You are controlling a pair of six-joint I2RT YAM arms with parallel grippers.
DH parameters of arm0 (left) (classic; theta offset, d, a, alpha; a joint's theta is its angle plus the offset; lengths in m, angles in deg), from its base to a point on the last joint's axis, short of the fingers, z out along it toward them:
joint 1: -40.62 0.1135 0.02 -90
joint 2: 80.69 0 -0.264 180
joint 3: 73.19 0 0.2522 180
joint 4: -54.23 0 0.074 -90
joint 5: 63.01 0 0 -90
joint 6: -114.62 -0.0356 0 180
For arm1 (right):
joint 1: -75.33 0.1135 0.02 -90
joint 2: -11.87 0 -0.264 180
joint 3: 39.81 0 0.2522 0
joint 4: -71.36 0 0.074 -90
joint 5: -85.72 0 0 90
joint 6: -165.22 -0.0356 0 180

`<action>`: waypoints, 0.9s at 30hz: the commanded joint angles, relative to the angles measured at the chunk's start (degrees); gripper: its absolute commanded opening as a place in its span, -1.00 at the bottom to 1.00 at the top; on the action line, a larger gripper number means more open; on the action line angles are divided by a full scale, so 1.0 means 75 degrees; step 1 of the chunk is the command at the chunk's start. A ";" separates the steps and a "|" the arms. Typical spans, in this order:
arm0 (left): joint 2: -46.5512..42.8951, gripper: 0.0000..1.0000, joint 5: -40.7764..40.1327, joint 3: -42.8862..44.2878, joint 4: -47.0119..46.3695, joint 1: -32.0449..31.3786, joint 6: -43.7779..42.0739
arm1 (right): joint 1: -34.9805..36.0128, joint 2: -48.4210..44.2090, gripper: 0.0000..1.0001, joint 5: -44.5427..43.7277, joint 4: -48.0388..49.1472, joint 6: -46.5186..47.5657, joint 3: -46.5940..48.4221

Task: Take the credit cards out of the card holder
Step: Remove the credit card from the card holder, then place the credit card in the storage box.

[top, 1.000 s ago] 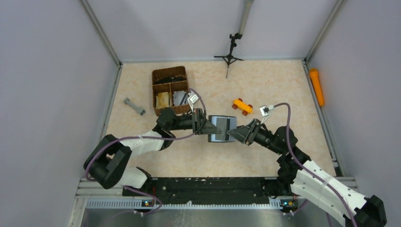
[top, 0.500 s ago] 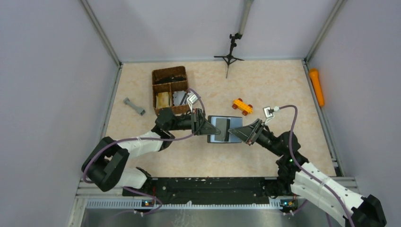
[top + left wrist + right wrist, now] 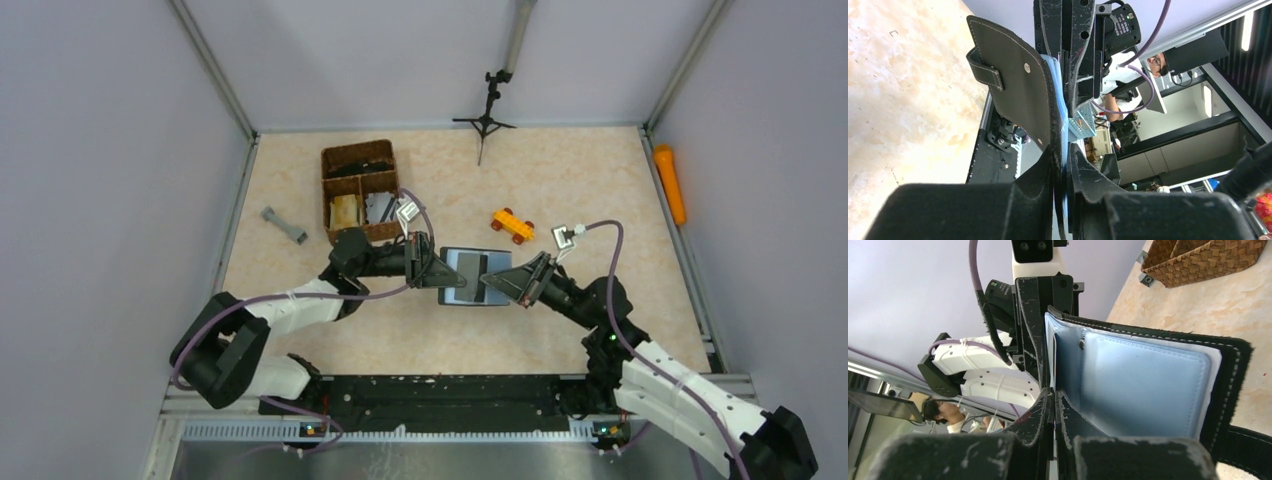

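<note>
little moved: right gripper [image 3: 498, 285] pinches at thin card in left gripper's flat black stitched card holder [image 3: 470, 268], glossy blue lining, spread 9-to-3.

Beige marbled tabletop [image 3: 552, 332] with metal rails, five loose things on it.
Brown wicker divided basket [image 3: 340, 160] sits left of centre. A small grey dumbbell-shaped piece [image 3: 284, 225] lies to the left of the basket, near the left rail. An orange toy car [image 3: 512, 224] sits right of centre, well apart from the basket. A black mini tripod [image 3: 486, 118] stands upright by the back wall. An orange cylinder [image 3: 670, 183] lies along the right rail; cannot tell whether it is on the top or just off it.
</note>
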 commanded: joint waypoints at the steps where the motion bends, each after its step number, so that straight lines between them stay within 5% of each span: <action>1: -0.0644 -0.74 -0.0179 0.0016 0.0335 0.0021 -0.0538 | -0.0102 -0.0542 -1.00 -0.0430 -0.0306 0.0299 0.0089; 10: -0.1328 -1.00 -0.0217 -0.0097 0.1009 0.0487 -0.0781 | -0.0142 -0.1154 -1.00 -0.0784 -0.1472 0.0857 0.0168; 14: -0.1982 -1.00 -0.0287 0.0079 0.3465 0.1090 -0.1795 | -0.0139 -0.1169 -1.00 -0.1011 -0.2213 0.1637 0.0565; 19: -0.3109 -1.00 -0.1820 0.1155 0.8434 0.1824 -0.4186 | -0.0139 -0.0588 -1.00 -0.1070 -0.3087 0.3481 0.1422; 27: -0.4170 -1.00 -0.4940 0.2177 1.1349 0.2057 -0.5312 | -0.0128 0.1791 -1.00 -0.0907 -0.2956 0.5334 0.3236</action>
